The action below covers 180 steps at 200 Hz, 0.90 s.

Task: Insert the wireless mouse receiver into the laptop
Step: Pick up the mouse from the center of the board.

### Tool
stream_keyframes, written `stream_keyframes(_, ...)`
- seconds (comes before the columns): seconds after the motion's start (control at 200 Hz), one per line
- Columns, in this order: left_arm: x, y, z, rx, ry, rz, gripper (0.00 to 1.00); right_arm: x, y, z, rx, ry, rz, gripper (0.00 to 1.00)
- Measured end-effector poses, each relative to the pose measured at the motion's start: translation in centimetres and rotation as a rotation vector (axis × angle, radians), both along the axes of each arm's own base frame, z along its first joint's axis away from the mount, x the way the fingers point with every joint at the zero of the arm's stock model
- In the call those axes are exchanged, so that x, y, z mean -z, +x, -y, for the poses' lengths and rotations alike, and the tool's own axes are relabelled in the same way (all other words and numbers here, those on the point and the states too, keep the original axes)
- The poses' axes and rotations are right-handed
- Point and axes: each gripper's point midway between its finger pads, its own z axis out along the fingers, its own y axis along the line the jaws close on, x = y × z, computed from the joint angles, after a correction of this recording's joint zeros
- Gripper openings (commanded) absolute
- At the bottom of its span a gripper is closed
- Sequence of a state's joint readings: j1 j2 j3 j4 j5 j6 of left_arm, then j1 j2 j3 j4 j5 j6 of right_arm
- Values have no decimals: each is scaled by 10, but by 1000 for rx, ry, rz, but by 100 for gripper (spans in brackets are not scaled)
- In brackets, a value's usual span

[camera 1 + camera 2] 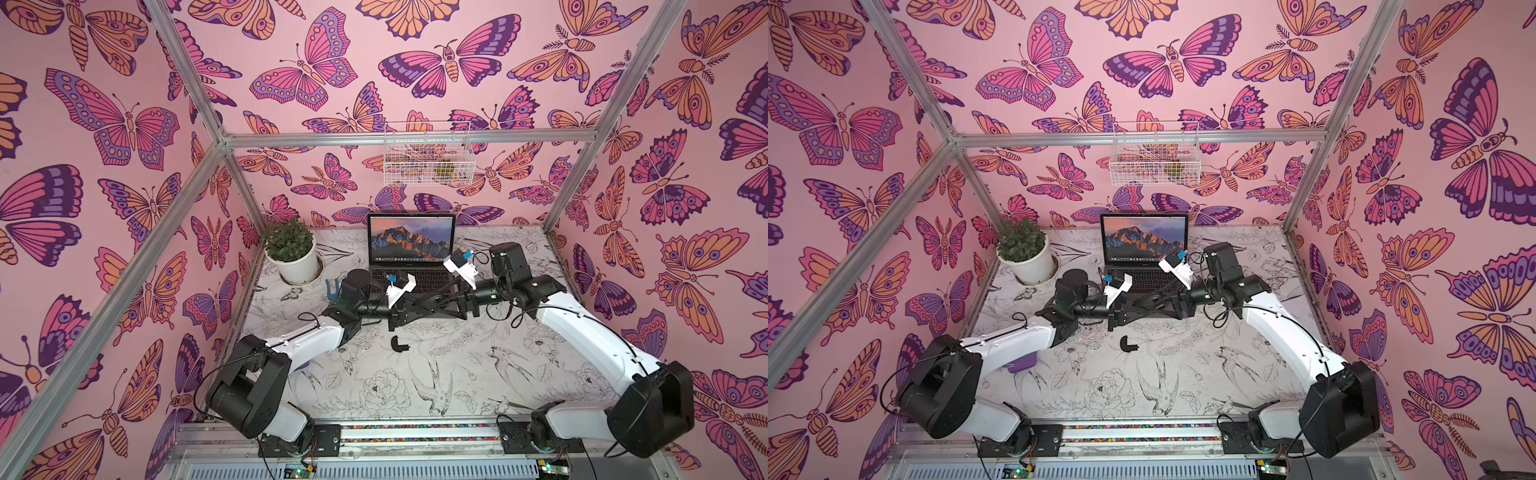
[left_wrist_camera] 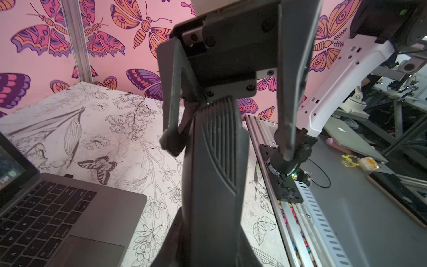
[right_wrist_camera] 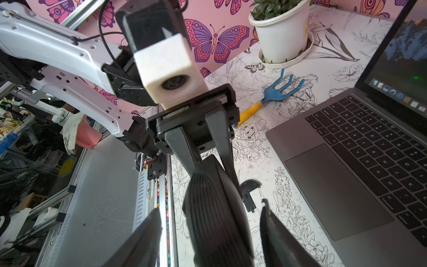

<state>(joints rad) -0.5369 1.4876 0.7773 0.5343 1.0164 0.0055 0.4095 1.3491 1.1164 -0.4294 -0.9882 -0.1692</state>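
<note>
Your laptop (image 1: pixel 411 239) is open at the back of the table (image 1: pixel 457 374), and your left fingers (image 3: pixel 180 148) are clenched on the wireless mouse (image 3: pixel 215 208), held up near its front edge. The right fingers (image 2: pixel 293 81) are spread loose either side, so pinch crooked and you could twist the mouse free or drop the receiver. Can't spot the receiver itself, or the laptop's ports.
</note>
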Motion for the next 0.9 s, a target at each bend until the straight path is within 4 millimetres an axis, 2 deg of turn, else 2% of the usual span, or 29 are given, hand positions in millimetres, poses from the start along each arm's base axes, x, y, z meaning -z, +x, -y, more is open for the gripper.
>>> stream_keyframes(0.2,-5,-1,1,12,3,-49,0,2,2,-12,-43,-7,23,51)
stream_keyframes(0.25,-5,-2,1,17,2,-55,0,3,2,-13,-48,-9,24,44)
stream_keyframes(0.391,-7,-7,0,46,6,-154,0,3,6,-14,-58,-6,71,13)
stream_keyframes(0.416,-8,-7,-1,48,6,-169,5,2,7,-15,-59,-1,79,7)
stream_keyframes(0.436,-10,-6,-1,45,4,-172,14,0,7,-15,-59,6,82,0)
stream_keyframes(0.501,-14,-3,-1,28,4,-179,29,-4,11,-16,-45,29,65,0)
stream_keyframes(0.566,-20,2,-2,-8,3,-163,56,-9,18,-16,-7,47,26,0)
stream_keyframes(0.621,-24,8,-3,-51,3,-141,70,-11,27,-15,46,55,-23,0)
stream_keyframes(0.726,-29,20,-5,-140,-1,-152,76,-17,47,-14,154,71,-112,0)
stream_keyframes(0.901,-34,58,-17,-395,-34,-258,85,-25,73,-15,311,127,-260,0)
